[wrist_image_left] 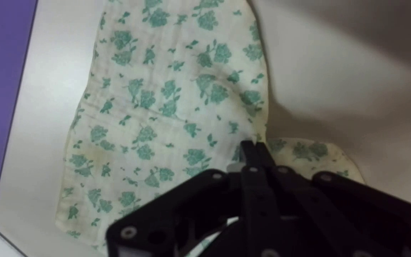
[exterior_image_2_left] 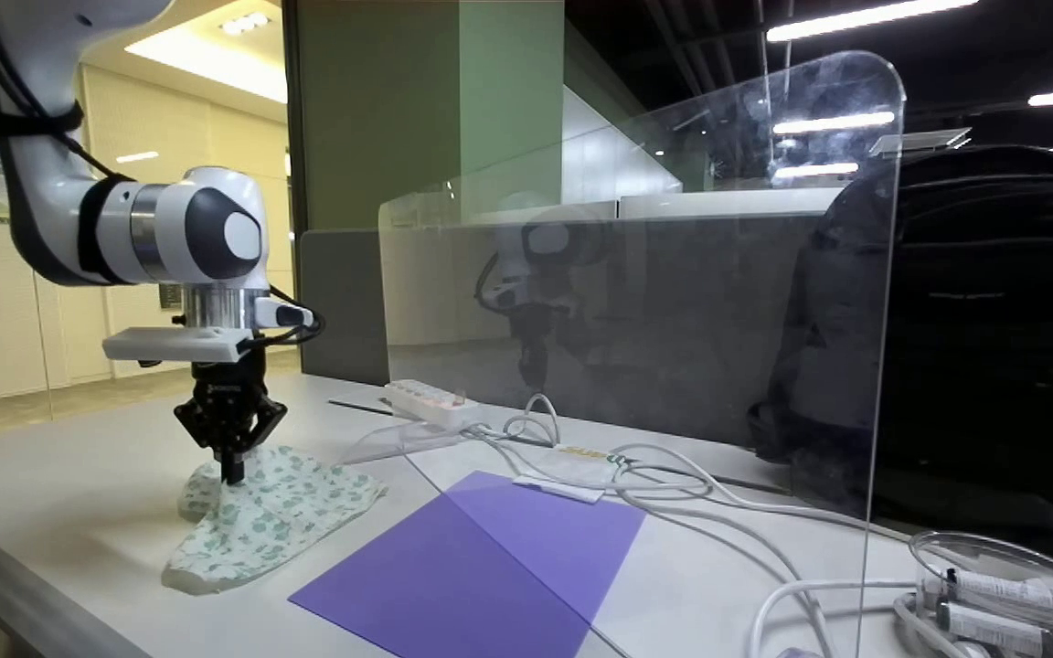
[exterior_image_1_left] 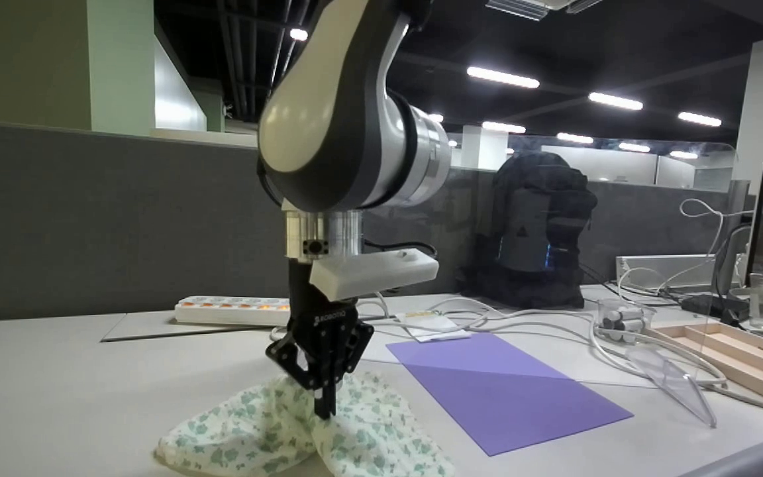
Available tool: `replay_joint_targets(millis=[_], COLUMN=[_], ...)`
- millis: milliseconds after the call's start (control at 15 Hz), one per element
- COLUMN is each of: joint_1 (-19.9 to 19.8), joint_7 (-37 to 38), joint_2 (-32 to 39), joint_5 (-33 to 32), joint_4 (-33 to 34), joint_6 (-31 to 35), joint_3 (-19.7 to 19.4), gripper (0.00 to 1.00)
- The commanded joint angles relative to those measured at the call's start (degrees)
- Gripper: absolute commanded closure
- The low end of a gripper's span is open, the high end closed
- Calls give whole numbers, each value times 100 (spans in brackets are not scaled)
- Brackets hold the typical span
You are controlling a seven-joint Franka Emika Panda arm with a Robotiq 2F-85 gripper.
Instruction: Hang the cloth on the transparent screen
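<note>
The cloth (exterior_image_1_left: 375,430) is white with green flowers. It lies crumpled on the table and also shows in an exterior view (exterior_image_2_left: 284,512) and in the wrist view (wrist_image_left: 148,114). My gripper (exterior_image_1_left: 326,412) points down at the cloth, as an exterior view (exterior_image_2_left: 232,477) also shows. In the wrist view the fingertips (wrist_image_left: 254,143) are together with a pinched fold of cloth between them. Most of the cloth rests on the table. The transparent screen (exterior_image_2_left: 636,320) stands upright on the table, apart from the gripper. Its clear foot (exterior_image_1_left: 673,384) shows in an exterior view.
A purple sheet (exterior_image_1_left: 507,397) lies beside the cloth, partly seen through the screen. A power strip (exterior_image_2_left: 430,402), white cables (exterior_image_2_left: 728,512), a clear cup with cylinders (exterior_image_2_left: 1002,603) and a wooden tray (exterior_image_1_left: 739,358) lie around. A black backpack (exterior_image_1_left: 534,232) stands behind the screen.
</note>
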Motion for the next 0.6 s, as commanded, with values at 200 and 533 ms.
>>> replay_joint_targets(millis=[200, 533], joint_1=[23, 73], joint_7=[101, 1191], joint_2=[-1583, -3105], joint_5=[395, -848], joint_4=[-329, -374], joint_6=[-1085, -1553], joint_3=[445, 688], gripper=[100, 100])
